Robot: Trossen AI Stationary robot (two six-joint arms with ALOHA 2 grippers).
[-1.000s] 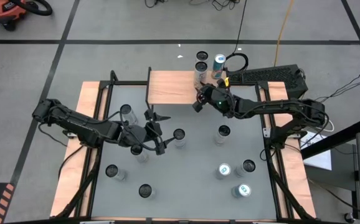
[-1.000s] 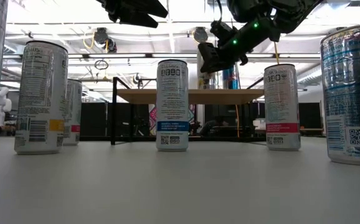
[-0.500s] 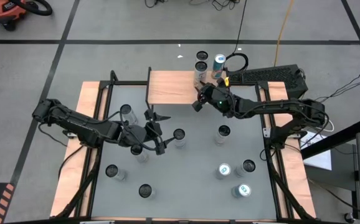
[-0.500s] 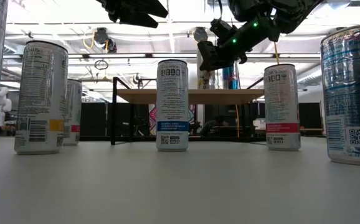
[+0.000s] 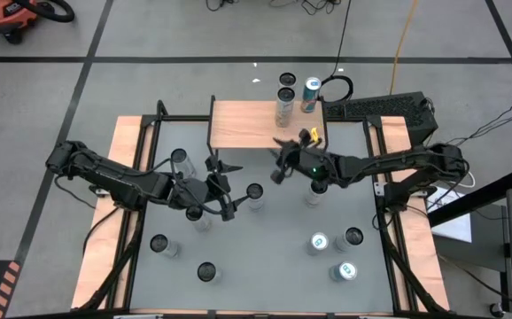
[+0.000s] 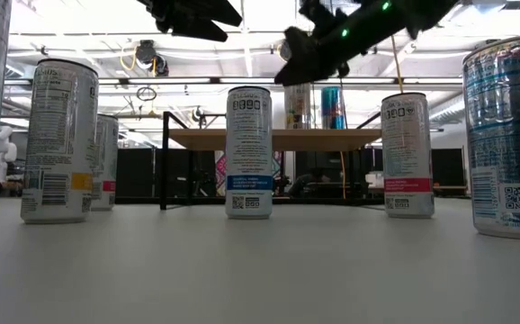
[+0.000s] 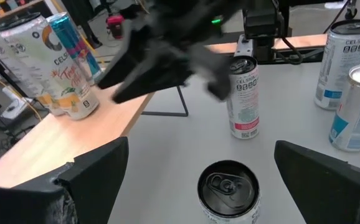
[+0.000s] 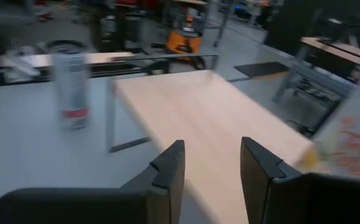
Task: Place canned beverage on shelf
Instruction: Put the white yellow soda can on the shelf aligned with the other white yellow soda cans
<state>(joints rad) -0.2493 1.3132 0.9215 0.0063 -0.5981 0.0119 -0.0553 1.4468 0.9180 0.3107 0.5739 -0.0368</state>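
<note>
The shelf [image 5: 256,124], a light wood plank on thin black legs, stands at the table's far middle. Three canned beverages [image 5: 283,108] [image 7: 74,62] stand upright on their bases at its right end. My right gripper [image 5: 280,164] [image 8: 211,168] hovers in the air just on the near side of the shelf, pointing toward the table's left, open by a narrow gap with nothing in it. My left gripper [image 5: 225,188] hangs wide open above the table's middle. A can [image 7: 228,190] stands on the table below and ahead of it, untouched.
Several more cans stand upright on the grey table: at the left [image 5: 179,158], the near left [image 5: 159,244], the middle right [image 5: 316,188] and the near right [image 5: 343,270]. The shelf's left part [image 8: 186,118] is bare wood.
My right gripper has swung away from the cans at the shelf's right end toward the table's near edge, mostly in the last half second, and has risen slightly. Its finger gap looks unchanged. The cans on the shelf stay upright.
</note>
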